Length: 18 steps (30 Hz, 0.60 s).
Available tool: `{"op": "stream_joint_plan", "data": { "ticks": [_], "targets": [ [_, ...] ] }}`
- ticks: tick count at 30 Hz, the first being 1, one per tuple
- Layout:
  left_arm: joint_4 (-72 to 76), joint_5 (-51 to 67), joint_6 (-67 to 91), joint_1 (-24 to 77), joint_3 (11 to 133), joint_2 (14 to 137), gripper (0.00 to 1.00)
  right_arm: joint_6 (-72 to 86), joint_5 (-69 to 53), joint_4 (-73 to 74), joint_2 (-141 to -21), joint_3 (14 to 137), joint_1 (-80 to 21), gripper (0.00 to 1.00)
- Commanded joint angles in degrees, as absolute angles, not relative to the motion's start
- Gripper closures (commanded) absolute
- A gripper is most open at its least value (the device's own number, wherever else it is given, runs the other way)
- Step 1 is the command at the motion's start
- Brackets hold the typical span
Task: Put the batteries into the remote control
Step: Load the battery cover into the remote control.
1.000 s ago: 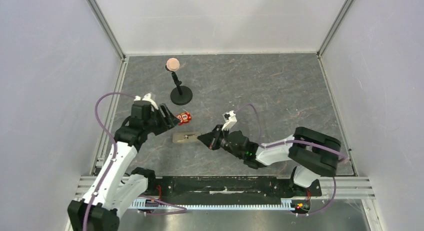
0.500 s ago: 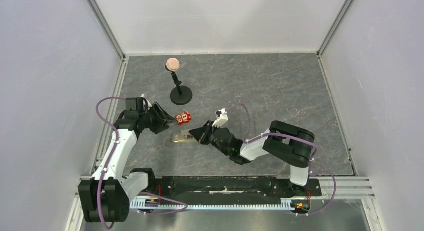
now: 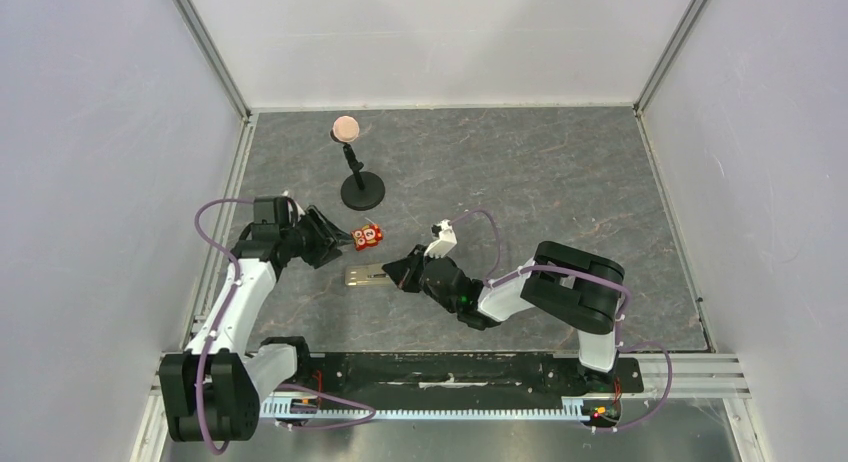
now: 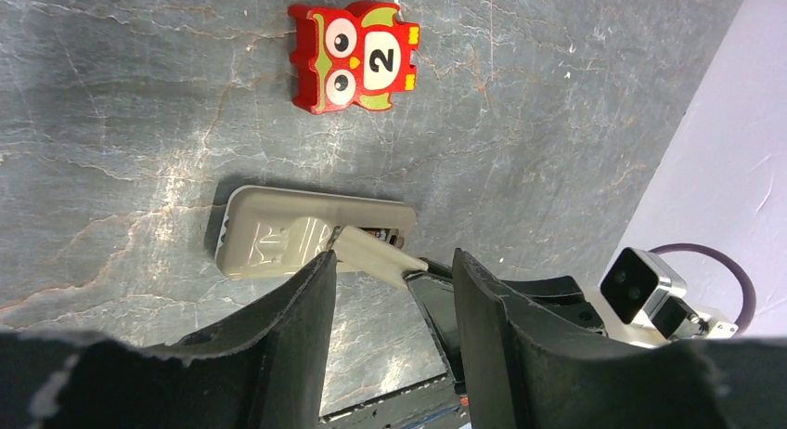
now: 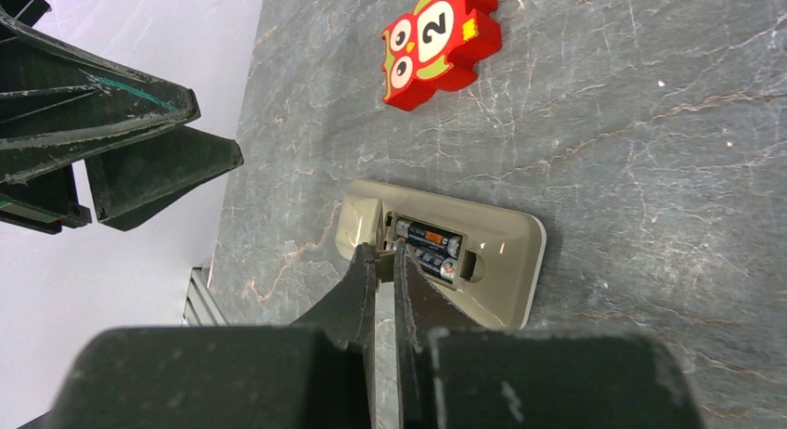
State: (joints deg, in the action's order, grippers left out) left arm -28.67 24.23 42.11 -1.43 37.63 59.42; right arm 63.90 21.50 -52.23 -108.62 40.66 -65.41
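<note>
Since both batteries (image 5: 429, 240) already sit side by side in the open bay of the remote control (image 5: 506, 248), lying back-up on the tabletop (image 3: 520, 182) just nearer than the red owl block (image 3: 368, 236), you have only closing left. Your right hand (image 5: 382, 255) is pinched together on the beige battery cover (image 4: 367, 251), tilted at the bay. Your left hand (image 4: 394, 259) hangs apart and empty to the left.

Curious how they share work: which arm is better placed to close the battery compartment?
Likely right: the right end effector pinches the cover beside the batteries; the left end effector hovers apart.
</note>
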Motion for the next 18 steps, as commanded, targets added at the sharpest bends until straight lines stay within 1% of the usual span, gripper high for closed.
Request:
{"op": "stream_joint_plan", "data": {
  "ticks": [1,8,18],
  "targets": [
    [-24.6,26.7,44.7,-1.6,36.7,60.2,0.45,64.5,23.3,-51.4,-109.4,42.5,-65.6,1.00],
    [-22.6,27.9,45.3,-1.6,35.8,61.6,0.46,66.4,21.8,-49.2,-109.7,43.1,-65.4,1.00],
    [-20.2,29.2,45.6,-1.6,34.0,63.7,0.46,73.2,16.6,-40.9,-109.8,44.6,-63.9,1.00]
  ]
}}
